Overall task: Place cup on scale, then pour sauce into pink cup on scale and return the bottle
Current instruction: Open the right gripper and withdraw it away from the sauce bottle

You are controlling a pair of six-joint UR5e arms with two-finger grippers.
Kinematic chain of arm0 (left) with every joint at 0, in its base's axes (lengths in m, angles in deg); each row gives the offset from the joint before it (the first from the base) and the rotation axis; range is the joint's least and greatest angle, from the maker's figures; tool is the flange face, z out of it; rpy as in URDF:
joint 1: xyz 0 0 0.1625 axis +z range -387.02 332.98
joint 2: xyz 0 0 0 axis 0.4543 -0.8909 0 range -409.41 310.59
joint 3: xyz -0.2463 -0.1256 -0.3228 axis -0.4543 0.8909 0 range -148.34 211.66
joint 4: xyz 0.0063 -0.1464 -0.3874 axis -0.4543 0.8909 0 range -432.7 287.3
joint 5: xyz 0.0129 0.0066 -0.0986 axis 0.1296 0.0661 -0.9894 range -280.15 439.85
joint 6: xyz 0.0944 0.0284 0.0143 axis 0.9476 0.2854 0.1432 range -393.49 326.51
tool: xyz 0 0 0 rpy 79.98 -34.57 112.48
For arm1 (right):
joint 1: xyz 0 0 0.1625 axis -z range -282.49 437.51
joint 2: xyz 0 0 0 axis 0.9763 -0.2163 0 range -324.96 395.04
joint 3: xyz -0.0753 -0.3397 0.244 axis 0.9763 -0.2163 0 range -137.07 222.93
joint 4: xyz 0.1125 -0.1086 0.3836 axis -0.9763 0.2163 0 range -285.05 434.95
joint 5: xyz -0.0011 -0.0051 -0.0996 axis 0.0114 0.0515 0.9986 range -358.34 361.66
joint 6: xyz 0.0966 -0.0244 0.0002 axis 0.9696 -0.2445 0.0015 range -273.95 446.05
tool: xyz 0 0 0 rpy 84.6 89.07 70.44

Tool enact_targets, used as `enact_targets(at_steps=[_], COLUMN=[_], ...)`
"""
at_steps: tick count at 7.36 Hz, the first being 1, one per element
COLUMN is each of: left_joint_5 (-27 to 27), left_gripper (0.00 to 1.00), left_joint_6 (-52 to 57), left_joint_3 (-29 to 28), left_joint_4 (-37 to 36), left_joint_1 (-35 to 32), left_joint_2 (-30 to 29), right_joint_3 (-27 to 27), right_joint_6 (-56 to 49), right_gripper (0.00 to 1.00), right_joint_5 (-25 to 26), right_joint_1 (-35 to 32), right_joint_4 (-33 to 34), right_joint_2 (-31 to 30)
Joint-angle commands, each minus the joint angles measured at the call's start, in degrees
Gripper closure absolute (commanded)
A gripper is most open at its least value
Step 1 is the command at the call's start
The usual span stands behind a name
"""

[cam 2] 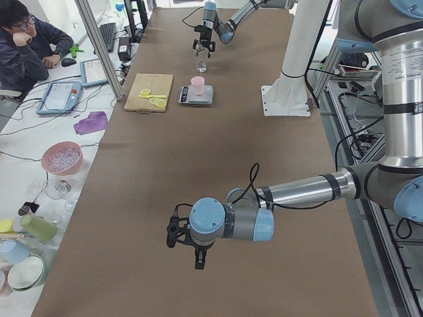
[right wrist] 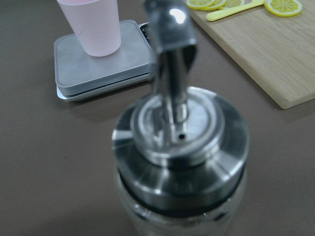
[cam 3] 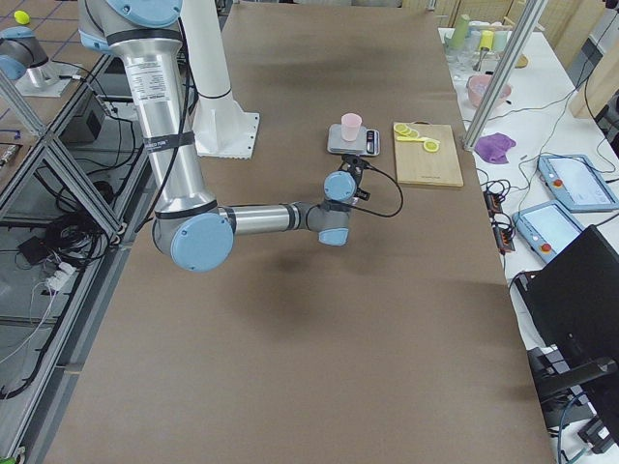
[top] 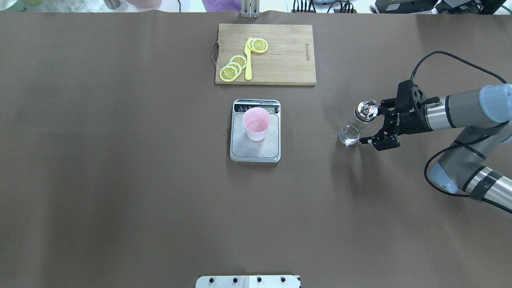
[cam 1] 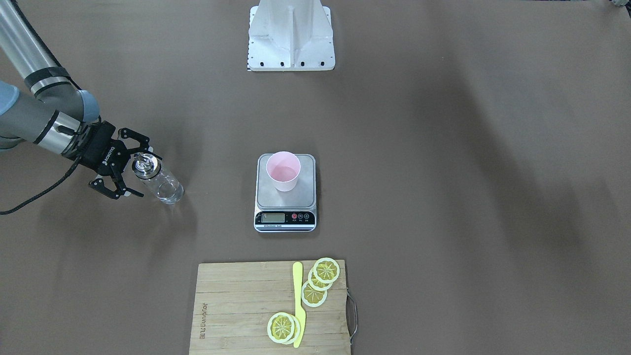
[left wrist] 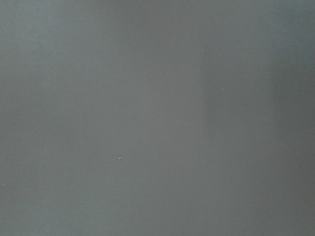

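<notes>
Cup, one, is being carried by one scale on the desk; one bottle is being flanked by spread fingers of the right claw. Left claw: state cannot be told. Five lemon slices nearby.

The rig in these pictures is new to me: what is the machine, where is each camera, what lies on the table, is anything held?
It is a robot: two jointed arms at a brown table, each ending in a two-finger tool. Four pictures come from fixed cameras: across the table, overhead, and at each table end. Two come from wrist cameras; the left one shows only blurred surface. A small pale pink plastic cup stands on a steel-topped digital scale. Farther from the robot lies a bamboo cutting board with lemon slices and a yellow knife. The right tool is open, straddling a small clear glass bottle with a silver spout cap standing on the table. Nothing is held.
</notes>
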Motion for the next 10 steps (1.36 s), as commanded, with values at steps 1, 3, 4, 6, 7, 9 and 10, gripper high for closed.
enact_targets(at_steps=[1,3,4,6,7,9,10], left_joint_5=[0.0,0.0,0.0,0.0,0.0,0.1,0.1], left_gripper=[0.02,0.02,0.02,0.02,0.02,0.02,0.02], left_joint_6=[-0.1,0.0,0.0,-0.1,-0.1,-0.2,-0.3], left_joint_3=[0.0,0.1,0.1,0.1,0.1,0.4,0.6], left_joint_4=[0.0,0.0,0.0,0.0,0.0,0.0,0.0], left_joint_1=[0.0,0.0,0.0,0.0,0.0,0.0,0.0], left_joint_2=[0.0,0.1,0.1,0.2,0.1,0.0,-0.1], right_joint_3=[0.4,0.6,0.8,0.8,0.8,0.2,0.5], right_joint_6=[0.1,0.1,0.1,4.9,10.5,19.6,20.4], right_gripper=[0.01,0.01,0.01,0.01,0.01,0.02,0.02], right_joint_5=[-0.4,-0.6,-0.9,-1.5,-1.4,-1.4,-1.3], right_joint_1=[-0.2,-1.2,-2.2,-4.9,-5.9,-9.6,-11.7], right_joint_4=[-0.3,-0.3,-0.3,-0.2,0.4,4.6,11.2], right_joint_2=[-0.8,-1.5,-2.1,-2.7,-2.4,-2.3,-1.7])
